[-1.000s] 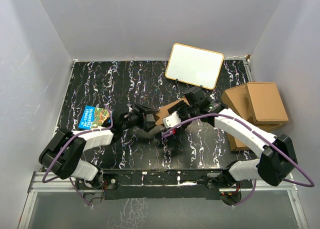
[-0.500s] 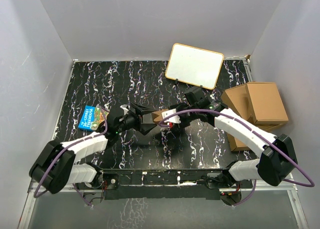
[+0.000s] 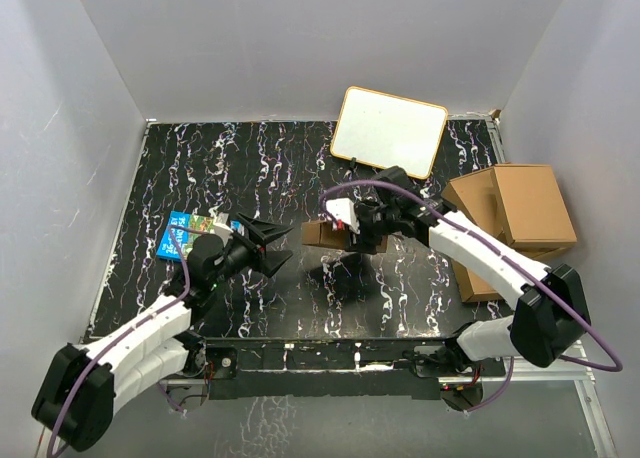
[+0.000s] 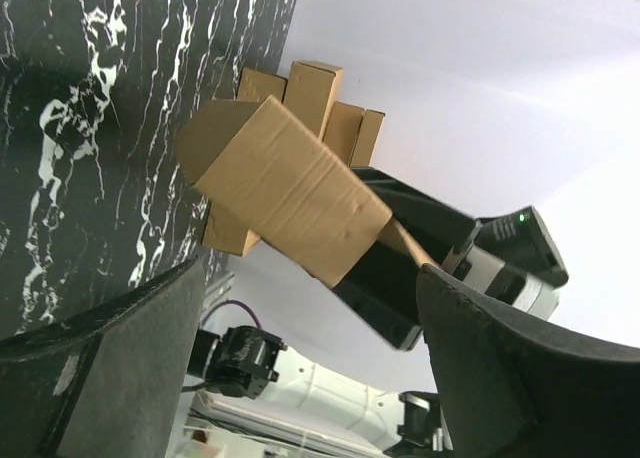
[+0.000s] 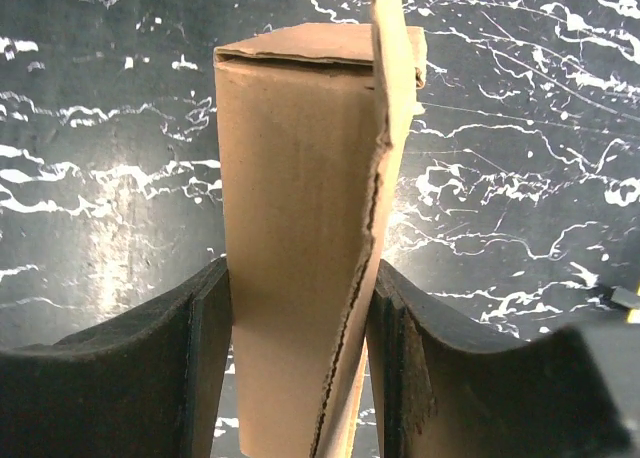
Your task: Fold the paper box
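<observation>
Above the middle of the table (image 3: pixel 200 168), the box (image 3: pixel 322 234) is held clear of the surface, clamped between the fingers of the right gripper (image 5: pixel 300 288), seemingly so that its loose flap is presented to the left gripper (image 3: pixel 288 244), whose fingers are spread wide just to its left.

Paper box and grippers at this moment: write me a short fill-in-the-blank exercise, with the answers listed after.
1. The right gripper clamps the paper box, while the left gripper stands ____ and apart from it.
2. The picture book near the left arm has a ____ cover.
3. The pile of larger cardboard boxes sits on the table's ____ side.
Missing words: open; blue; right.
</observation>
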`<state>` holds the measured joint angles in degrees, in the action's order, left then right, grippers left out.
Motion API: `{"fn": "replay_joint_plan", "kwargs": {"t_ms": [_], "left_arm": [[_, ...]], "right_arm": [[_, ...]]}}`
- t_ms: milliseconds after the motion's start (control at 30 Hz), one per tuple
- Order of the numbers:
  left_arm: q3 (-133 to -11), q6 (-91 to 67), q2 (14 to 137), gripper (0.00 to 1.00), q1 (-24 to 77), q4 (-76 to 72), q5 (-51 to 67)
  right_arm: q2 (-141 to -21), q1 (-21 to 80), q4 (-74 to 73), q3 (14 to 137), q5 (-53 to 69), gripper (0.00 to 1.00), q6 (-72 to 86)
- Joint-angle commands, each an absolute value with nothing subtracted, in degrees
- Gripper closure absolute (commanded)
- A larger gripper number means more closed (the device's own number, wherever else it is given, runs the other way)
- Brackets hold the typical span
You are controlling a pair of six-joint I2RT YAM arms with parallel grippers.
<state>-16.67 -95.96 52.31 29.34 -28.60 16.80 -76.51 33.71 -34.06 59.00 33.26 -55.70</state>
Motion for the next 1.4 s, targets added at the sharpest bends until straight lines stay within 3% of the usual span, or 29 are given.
{"fn": "replay_joint_plan", "kwargs": {"t_ms": [0, 333, 600, 933, 1267, 1367], "left_arm": [[-14.0, -87.5, 46.6, 0.14, 28.7, -28.2, 13.5], [-14.7, -69.4, 47.2, 0.14, 28.6, -24.9, 14.3], [-12.8, -67.5, 48.2, 0.14, 28.7, -27.9, 14.2], [-15.3, -69.3, 54.5, 0.15, 28.7, -25.5, 14.9], [-24.3, -67.2, 66.6, 0.19, 29.2, -20.6, 16.1], [-27.8, -66.5, 69.8, 0.21, 29.6, -17.6, 15.7]], "right_arm": [[-78.0, 30.5, -30.7, 64.1, 41.0, 0.47, -42.9], [-89.0, 20.6, -27.8, 68.2, 61.8, 0.47, -14.5], [-96.1, 17.5, -11.6, 63.5, 71.1, 0.46, 7.8], [-108.8, 17.4, -6.1, 63.8, 71.0, 0.45, 16.0], [-113.2, 17.6, -9.6, 65.7, 64.3, 0.44, 17.7], [-113.4, 17.5, -11.4, 66.3, 62.0, 0.39, 16.2]]}}
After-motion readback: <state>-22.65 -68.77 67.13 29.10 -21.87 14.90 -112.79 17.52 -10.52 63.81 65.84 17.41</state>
